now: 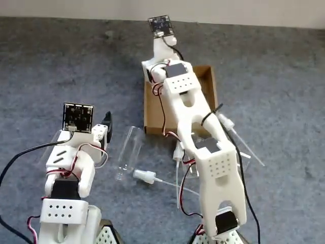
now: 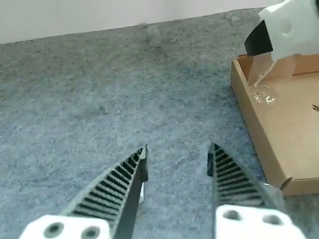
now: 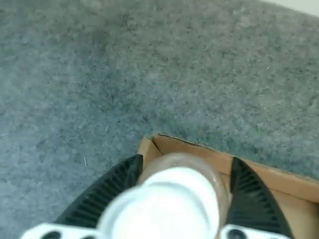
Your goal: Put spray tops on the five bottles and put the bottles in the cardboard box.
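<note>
Your right tool (image 3: 185, 162) is letting go of a capped bottle (image 3: 169, 204) in a corner of the cardboard box (image 3: 199, 149). Your left tool (image 2: 178, 148) hangs released above the worktop (image 2: 99, 99), near an uncapped bottle (image 1: 127, 151) lying beside the box.

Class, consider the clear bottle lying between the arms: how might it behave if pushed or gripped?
The clear bottle lies on its side and looks round, so a sideways push would probably roll it, though the carpet may slow it. It looks empty, so likely light.
</note>
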Motion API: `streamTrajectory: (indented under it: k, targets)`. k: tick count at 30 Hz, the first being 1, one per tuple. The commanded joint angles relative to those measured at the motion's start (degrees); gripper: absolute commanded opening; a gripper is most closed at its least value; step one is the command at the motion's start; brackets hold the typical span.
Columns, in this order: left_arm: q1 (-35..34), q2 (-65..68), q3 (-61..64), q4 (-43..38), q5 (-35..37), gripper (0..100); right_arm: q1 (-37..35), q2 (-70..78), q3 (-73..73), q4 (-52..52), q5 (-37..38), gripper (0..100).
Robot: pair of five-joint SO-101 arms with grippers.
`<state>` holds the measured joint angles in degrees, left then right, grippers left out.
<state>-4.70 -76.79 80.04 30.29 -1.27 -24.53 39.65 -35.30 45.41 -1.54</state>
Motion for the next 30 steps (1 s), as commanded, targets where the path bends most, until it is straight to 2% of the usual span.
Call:
streamTrajectory:
  k: [1, 7, 18, 26, 30]
  targets:
    - [-0.6, -0.1, -0.1, -1.2, -0.4, 15, -0.5, -1.2, -3.0, 0.7, 0.4, 28.2]
    - [-0.6, -0.1, -0.1, -1.2, -0.4, 15, -1.1, -1.3, -3.9, 2.3, 0.5, 33.5]
    - [-0.6, -0.1, 0.0, -1.2, -0.4, 15, -1.0, -0.8, -24.1, 17.7, 0.4, 33.7]
    - [-0.6, 0.0, 0.0, -1.2, -0.4, 15, -0.9, -1.0, -41.9, 38.5, 0.4, 33.3]
    - [-0.6, 0.0, 0.0, -1.2, -0.4, 15, -1.0, -0.9, -51.6, 48.0, 0.7, 25.4]
